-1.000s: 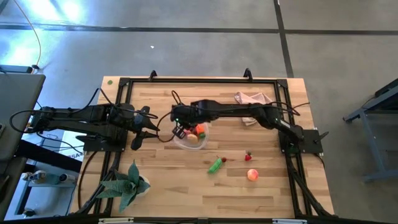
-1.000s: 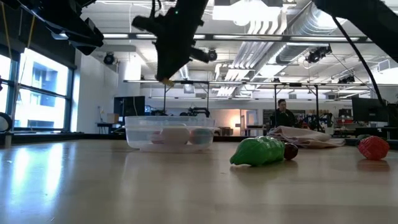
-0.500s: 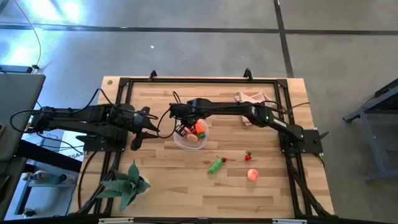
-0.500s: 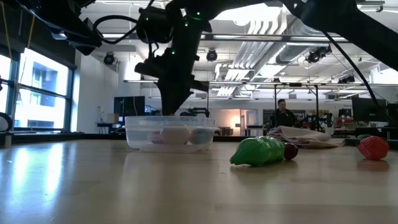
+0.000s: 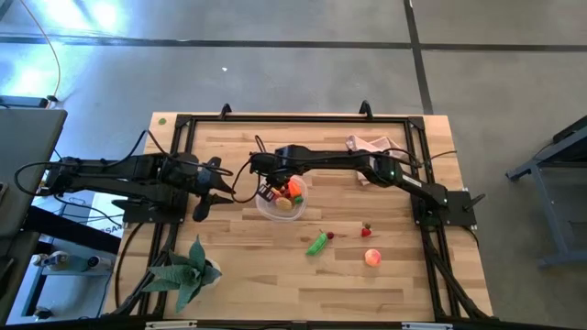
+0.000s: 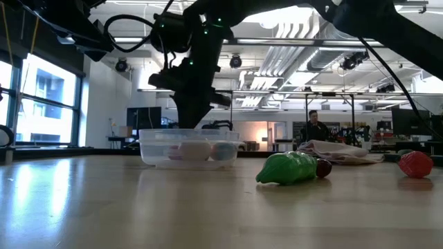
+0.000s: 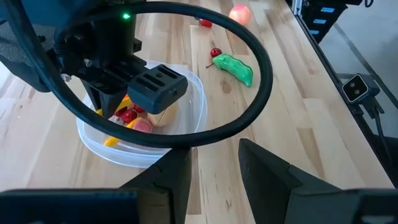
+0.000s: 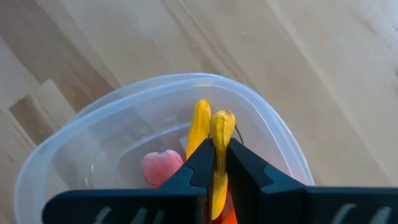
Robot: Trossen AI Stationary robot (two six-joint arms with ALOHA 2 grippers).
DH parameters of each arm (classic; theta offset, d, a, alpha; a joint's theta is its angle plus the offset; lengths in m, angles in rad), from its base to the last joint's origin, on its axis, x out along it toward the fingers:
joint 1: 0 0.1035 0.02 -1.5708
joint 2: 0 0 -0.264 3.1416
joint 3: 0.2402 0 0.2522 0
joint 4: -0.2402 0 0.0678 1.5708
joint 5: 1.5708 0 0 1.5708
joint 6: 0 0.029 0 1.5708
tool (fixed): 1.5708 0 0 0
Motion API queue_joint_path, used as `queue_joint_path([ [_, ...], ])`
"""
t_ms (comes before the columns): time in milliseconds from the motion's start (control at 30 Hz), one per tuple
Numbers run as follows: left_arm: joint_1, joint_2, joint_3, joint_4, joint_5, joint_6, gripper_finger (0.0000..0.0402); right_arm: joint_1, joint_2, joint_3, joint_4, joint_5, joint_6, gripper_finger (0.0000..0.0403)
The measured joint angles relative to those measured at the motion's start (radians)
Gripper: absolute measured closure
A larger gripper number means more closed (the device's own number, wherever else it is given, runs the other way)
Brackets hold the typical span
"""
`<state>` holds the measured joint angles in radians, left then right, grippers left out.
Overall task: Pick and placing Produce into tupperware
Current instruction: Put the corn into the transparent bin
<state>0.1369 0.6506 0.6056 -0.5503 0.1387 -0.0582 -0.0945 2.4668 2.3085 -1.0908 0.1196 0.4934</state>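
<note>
The round clear tupperware (image 5: 282, 205) stands mid-table and also shows in the low view (image 6: 188, 149). It holds a yellow piece (image 8: 199, 127), a pink fruit (image 8: 163, 167) and orange and red pieces (image 7: 132, 118). My right gripper (image 5: 271, 191) hangs over the tub's left part, shut on another yellow piece (image 8: 219, 134). My left gripper (image 7: 214, 180) waits open, left of the tub. A green pepper (image 5: 317, 242), small red berries (image 5: 366, 230) and a peach fruit (image 5: 371, 258) lie on the table. My right gripper pinches the long yellow piece between its two fingers (image 8: 202, 163), which come from above and point down into the tub. The piece lies along the fingers, and its rounded end (image 8: 221, 119) sticks out past their tips. It is over the tub's inside; whether it touches anything there I cannot tell.
A pink cloth (image 5: 371, 144) lies near the far right corner and a green leafy plant (image 5: 188, 270) at the near left. A black frame (image 5: 293, 117) rims the table. Bare wood lies near the tub's front edge.
My right gripper has come down toward the tub with the yellow piece shut between its fingers. It now stands at about rim height, where a second ago it hung well above the tub. Most of this drop happened in the first half second.
</note>
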Motion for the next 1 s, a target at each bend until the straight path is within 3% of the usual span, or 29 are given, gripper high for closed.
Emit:
queue_joint_path([
  [1000, 0.000, 0.000, 0.000, 0.000, 0.000, 0.000, 0.0279, -0.002, 0.036, 0.000, 0.004, -0.047, 0.014, 0.0382],
])
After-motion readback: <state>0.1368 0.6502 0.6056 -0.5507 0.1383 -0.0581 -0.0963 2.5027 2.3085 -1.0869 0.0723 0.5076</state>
